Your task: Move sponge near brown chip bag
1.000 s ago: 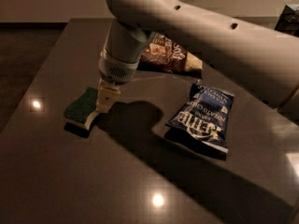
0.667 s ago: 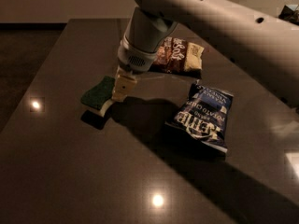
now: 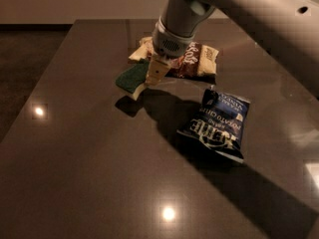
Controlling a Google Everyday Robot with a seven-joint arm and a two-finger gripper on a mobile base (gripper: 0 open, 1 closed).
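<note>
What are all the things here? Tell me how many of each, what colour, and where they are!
sponge: 1, dark green top over pale yellow, held up off the table, just left of the brown chip bag
brown chip bag: 1, dark brown with cream ends, far middle of the table, partly behind the tool
blue chip bag: 1, blue with white letters, lying on the table right of centre
table: 1, dark and shiny, with bright light spots
arm: 1, pale grey, reaching in from the upper right
tool: 1, cream fingers, shut on the sponge's right edge
</note>
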